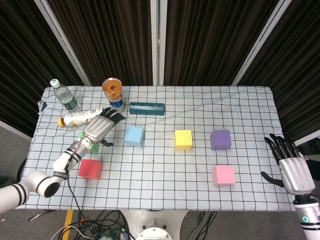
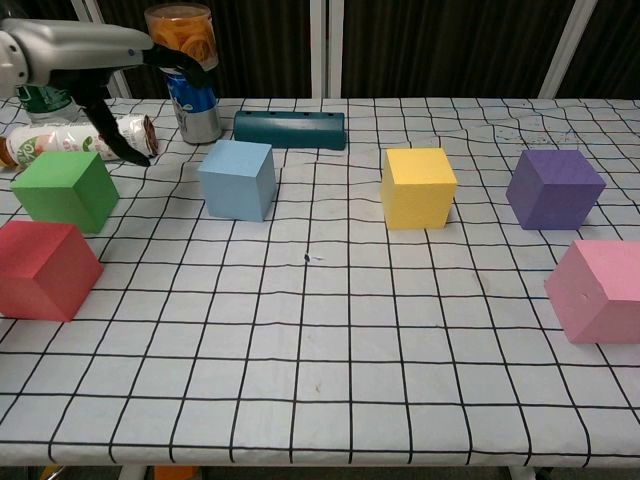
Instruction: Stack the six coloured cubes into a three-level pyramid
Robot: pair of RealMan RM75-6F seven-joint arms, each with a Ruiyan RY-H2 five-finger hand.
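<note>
While the right hand (image 1: 292, 169) hangs empty with fingers spread off the table's (image 1: 165, 182) right edge, six cubes sit apart, unstacked: red (image 2: 44, 269) and pink (image 2: 600, 290) nearest, then green (image 2: 64, 189), blue (image 2: 237, 179), yellow (image 2: 417, 187) and purple (image 2: 554, 188). Above the green cube, the left hand (image 1: 98, 126) hovers empty, fingers spread.

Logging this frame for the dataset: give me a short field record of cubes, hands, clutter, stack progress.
cubes: six, all single on the table, none stacked
back row, left to right: green cube, blue cube, yellow cube, purple cube
front row: red cube, pink cube
left hand: above the green cube, fingers spread, holding nothing
right hand: off the table's right edge, fingers apart, empty
clutter: water bottle, lying bottle, can, teal block
</note>
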